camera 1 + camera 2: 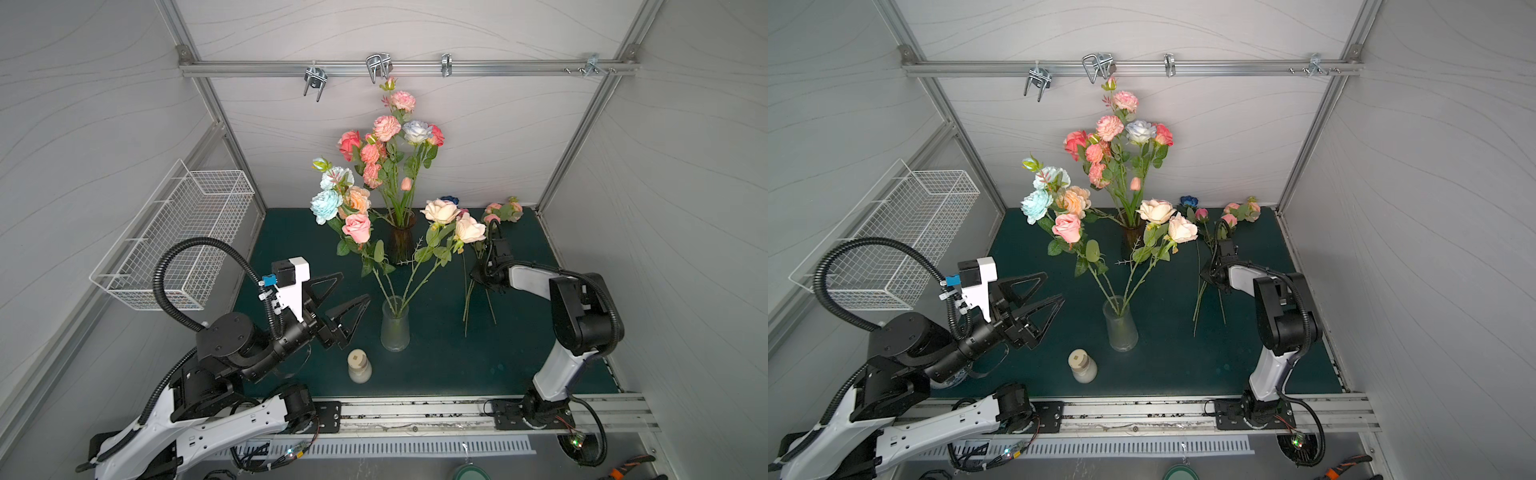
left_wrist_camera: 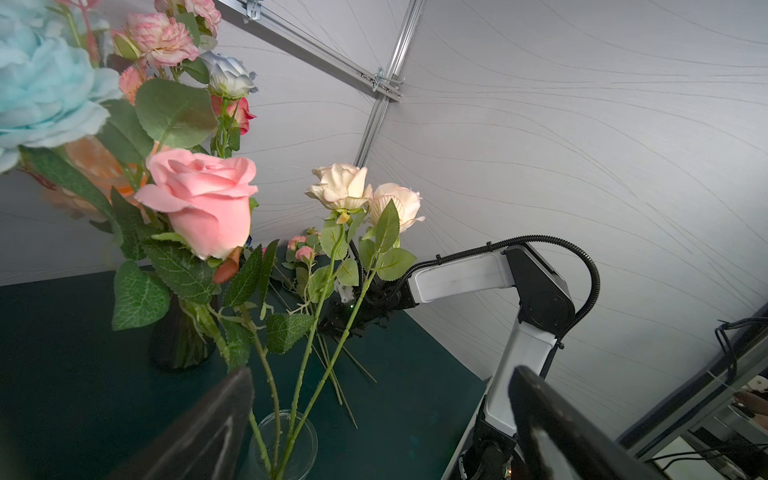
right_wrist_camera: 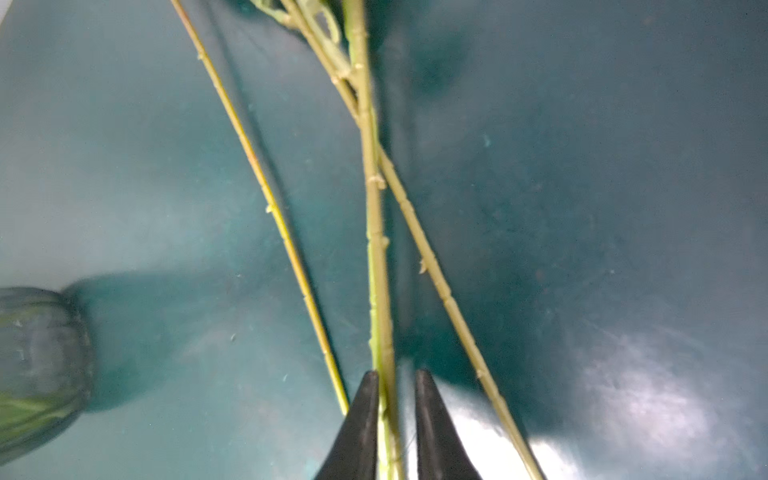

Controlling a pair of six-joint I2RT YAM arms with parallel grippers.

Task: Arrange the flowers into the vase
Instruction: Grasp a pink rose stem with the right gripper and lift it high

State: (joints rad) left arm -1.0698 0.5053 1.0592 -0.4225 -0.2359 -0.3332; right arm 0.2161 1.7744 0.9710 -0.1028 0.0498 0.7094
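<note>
The left gripper was held over the dark green mat, near the clear glass vase and on its left in both top views, with its jaws spread wide and nothing between them. This vase held a pink rose and two cream roses. Behind it, a dark vase carried a taller bunch of coral and pink blooms. Loose flowers lay on the mat at the right rear, heads toward the back wall, with their stems running toward the front. The right gripper reached down onto these stems. In the right wrist view its jaws stood drawn close about one green stem, with one finger against it and a thin gap on the other side, so a firm pinch could not be confirmed. A small capped bottle stood in front of the clear vase. A white wire basket hung on the left wall.
</note>
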